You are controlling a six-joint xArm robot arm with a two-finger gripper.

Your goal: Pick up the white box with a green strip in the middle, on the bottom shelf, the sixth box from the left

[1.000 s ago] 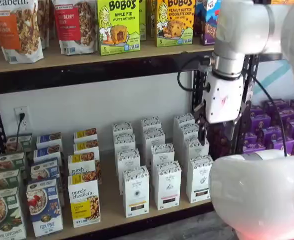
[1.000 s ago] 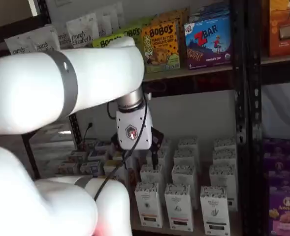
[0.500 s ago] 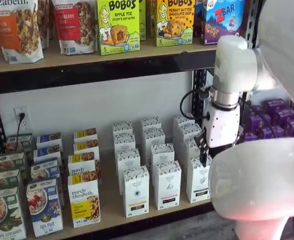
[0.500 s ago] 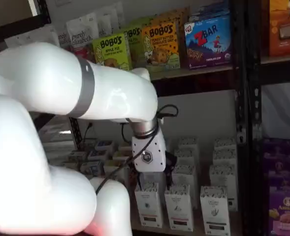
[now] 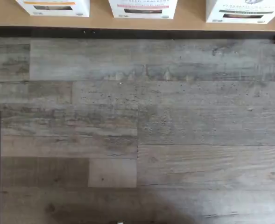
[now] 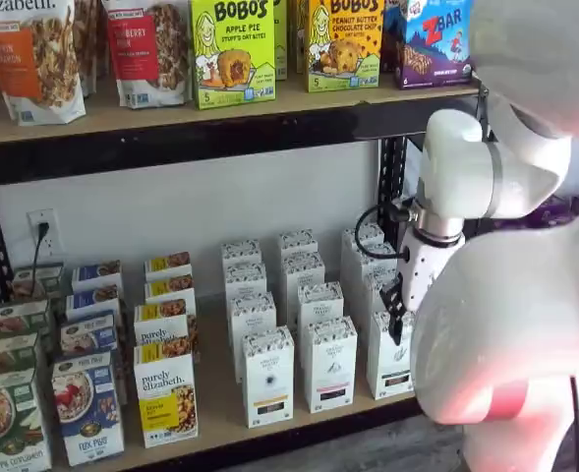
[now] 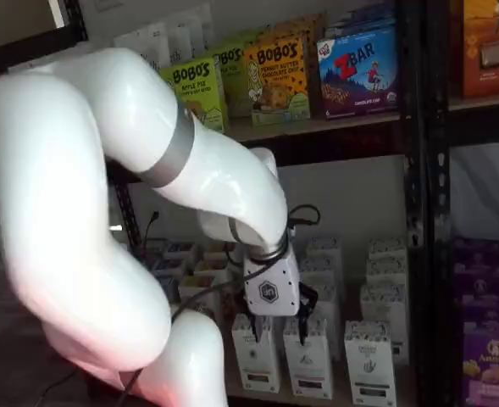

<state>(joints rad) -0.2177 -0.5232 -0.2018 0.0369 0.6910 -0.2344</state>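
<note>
The white box (image 6: pixel 391 362) stands at the front of the rightmost white column on the bottom shelf (image 6: pixel 215 398). It shows in both shelf views (image 7: pixel 369 363), with a speckled top and a short dark strip. My gripper (image 6: pixel 396 329) hangs low out in front of the shelf, nearer the middle white box, its black fingers seen side-on. In a shelf view the gripper (image 7: pixel 281 329) sits above the front row, left of the box. The wrist view shows the box's lower front (image 5: pixel 242 10) by the shelf's rail (image 5: pixel 137 32). No gap or grip shows.
White cartons with a black strip (image 6: pixel 267 379) and a pinkish strip (image 6: pixel 328 366) stand beside it. Granola and cereal boxes (image 6: pixel 166 393) fill the left. The upper shelf (image 6: pixel 171 128) holds Bobo's boxes. Purple boxes (image 7: pixel 490 356) sit right. Grey wood floor (image 5: pixel 137 130) lies below.
The arm has swung down and the gripper has dropped from mid-shelf height to the front row of white boxes, nearer the middle one.
</note>
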